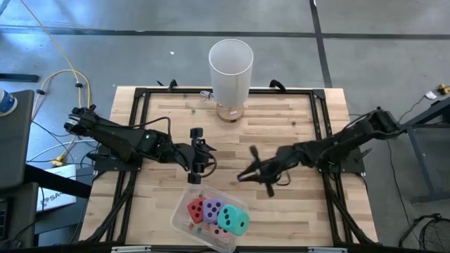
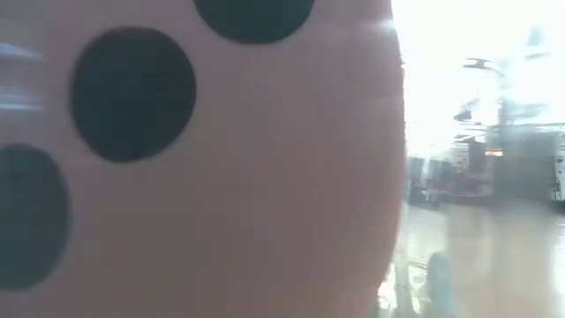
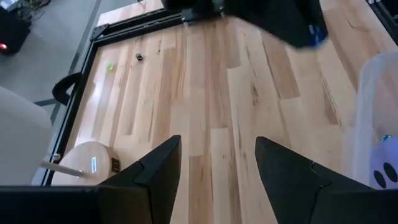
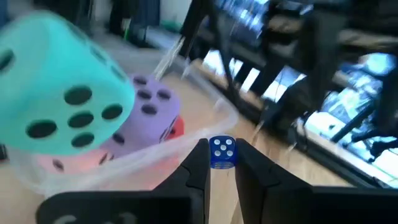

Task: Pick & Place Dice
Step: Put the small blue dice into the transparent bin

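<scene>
Blue and small, a die (image 4: 222,152) with white pips sits pinched between the right jaws, right at their tips, in the right wrist view. Just beyond it lies the clear tray (image 1: 180,212) at the near edge of the bench (image 1: 295,126), already holding the four foam dice. The teal die (image 4: 59,93) rides on top, the purple die (image 4: 149,115) beside it, the red die (image 1: 196,208) behind, and the pink die (image 2: 221,177) low against the tray wall.

I judge this to be the carry step, with the grasp made and the drop still ahead. From above, the right jaws hang over bare wood just off the tray's far right corner, not over it. The blue die is too small to make out from that height, so I'm relying on the wrist camera for the grip.

The next move calls for a short travel toward the tray until the tips clear its rim, then a release from low down. The pile is crowded — a die dropped onto the teal one's top could well roll back out.

The left jaws are spread with nothing between them, only planks, hovering near the tray's far left side and apparently waiting.
</scene>
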### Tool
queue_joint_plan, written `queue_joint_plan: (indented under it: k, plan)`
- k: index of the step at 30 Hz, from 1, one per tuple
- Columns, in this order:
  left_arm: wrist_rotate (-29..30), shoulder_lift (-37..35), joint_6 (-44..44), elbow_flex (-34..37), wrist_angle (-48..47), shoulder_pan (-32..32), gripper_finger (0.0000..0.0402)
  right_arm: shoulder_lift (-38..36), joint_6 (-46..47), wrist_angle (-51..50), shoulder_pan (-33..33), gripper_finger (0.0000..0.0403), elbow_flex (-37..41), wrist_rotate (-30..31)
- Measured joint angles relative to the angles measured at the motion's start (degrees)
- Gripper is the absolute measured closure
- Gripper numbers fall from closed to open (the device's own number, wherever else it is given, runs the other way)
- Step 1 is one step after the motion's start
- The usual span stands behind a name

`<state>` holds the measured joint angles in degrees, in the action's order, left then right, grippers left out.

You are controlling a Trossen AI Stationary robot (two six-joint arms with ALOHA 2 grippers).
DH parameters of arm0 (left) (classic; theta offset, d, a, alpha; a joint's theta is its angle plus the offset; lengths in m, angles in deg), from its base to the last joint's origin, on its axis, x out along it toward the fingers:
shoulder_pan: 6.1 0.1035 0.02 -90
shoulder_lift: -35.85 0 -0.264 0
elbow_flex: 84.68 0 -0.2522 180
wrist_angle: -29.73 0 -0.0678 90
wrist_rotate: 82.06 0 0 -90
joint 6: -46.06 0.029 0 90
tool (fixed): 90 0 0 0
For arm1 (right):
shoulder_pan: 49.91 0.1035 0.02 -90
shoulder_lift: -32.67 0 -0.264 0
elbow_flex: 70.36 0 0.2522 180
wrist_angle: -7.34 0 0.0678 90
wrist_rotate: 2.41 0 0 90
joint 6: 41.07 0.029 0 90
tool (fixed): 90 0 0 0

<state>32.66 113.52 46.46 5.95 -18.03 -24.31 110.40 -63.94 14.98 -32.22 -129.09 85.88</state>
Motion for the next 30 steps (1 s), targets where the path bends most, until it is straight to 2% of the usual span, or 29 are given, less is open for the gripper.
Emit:
queue_joint_plan:
  k: [2,8,13,18,23,30]
  plan:
    - [0.0,0.0,0.2,0.0,0.2,-0.4,0.0204,3.0,-1.9,-5.6,0.7,0.037,-5.2,1.2]
    - [0.8,-1.3,-3.2,0.0,-0.4,-2.7,0.0204,12.4,-6.1,-11.4,1.1,0.0368,-17.2,1.3]
    - [1.4,-4.1,-5.7,0.0,-0.7,-6.6,0.0204,19.0,-6.9,-18.4,1.1,0.0365,-27.5,-4.3]
    - [3.7,-7.3,-6.0,0.0,-0.2,-9.6,0.0204,25.7,-6.3,-27.8,1.1,0.0361,-37.6,-4.4]
    - [3.9,-8.8,-7.4,0.0,-1.8,-12.8,0.0204,30.1,-2.0,-27.8,1.0,0.0337,-43.5,-4.4]
    - [3.7,-7.6,-7.8,0.0,-4.0,-17.1,0.0204,32.2,1.7,-21.8,1.6,0.0288,-44.4,-0.7]
